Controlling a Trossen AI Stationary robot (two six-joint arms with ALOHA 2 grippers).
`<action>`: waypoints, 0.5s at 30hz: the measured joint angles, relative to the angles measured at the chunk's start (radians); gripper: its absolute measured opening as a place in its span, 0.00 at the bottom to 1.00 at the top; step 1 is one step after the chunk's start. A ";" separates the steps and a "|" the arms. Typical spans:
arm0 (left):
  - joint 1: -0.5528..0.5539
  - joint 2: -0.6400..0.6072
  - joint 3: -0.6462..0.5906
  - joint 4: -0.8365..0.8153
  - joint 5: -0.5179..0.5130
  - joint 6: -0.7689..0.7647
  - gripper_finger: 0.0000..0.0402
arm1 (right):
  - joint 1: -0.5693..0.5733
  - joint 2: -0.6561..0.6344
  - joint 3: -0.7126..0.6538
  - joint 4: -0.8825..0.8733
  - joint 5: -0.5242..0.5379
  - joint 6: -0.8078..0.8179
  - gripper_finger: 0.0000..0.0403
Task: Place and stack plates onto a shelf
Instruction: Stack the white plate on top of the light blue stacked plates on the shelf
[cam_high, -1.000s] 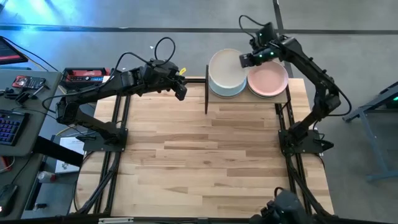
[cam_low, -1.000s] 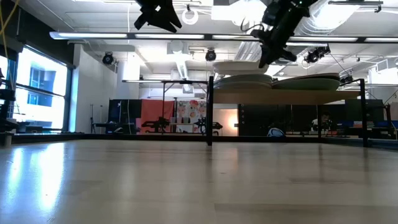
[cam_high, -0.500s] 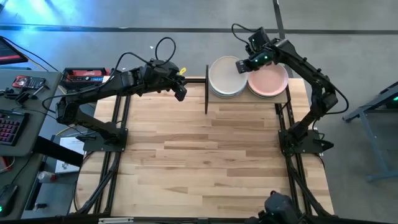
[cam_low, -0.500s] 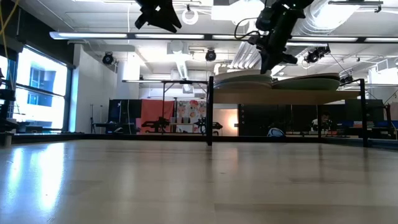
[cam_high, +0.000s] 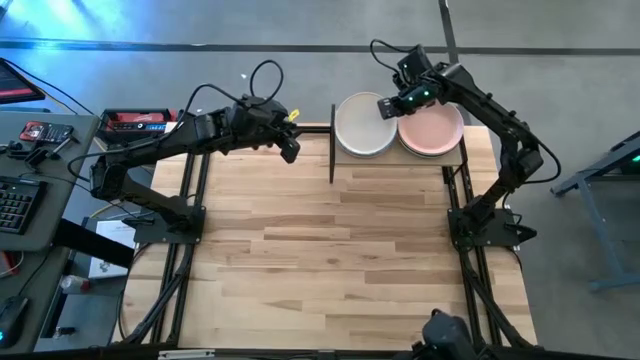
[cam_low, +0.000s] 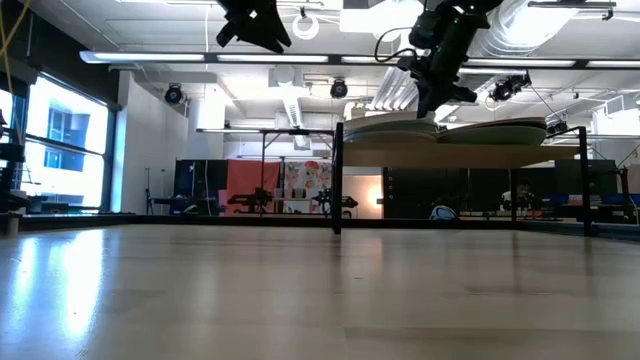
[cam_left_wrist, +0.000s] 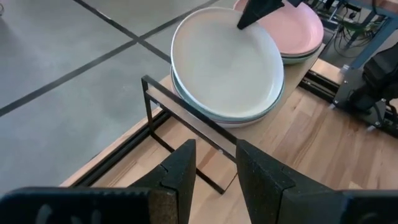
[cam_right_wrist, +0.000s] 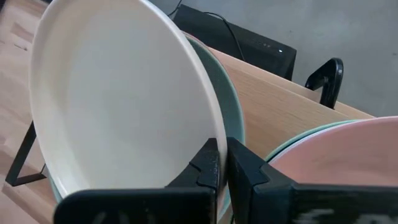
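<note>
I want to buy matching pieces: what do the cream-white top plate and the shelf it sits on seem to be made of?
The round cream-white plate looks like matte glazed ceramic or melamine: smooth, even, dull sheen. The small rectangular shelf looks like a light-wood board with visible grain, on a thin black frame, probably metal.

Cream plate (cam_high: 364, 124), pink plate (cam_high: 432, 130), light-wood shelf (cam_high: 400, 159).

The right hand (cam_high: 389, 107) has lowered the cream plate (cam_high: 362, 124) onto the left stack.
</note>
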 joint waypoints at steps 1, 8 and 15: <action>0.000 0.000 0.000 -0.006 0.000 0.000 0.25 | 0.002 0.000 0.000 0.000 0.000 0.001 0.00; 0.000 0.000 0.000 -0.067 0.000 0.000 0.25 | 0.009 0.000 0.000 -0.002 0.002 0.008 0.00; 0.000 0.000 0.000 -0.071 0.000 0.000 0.25 | 0.009 0.000 0.000 0.002 0.035 0.024 0.00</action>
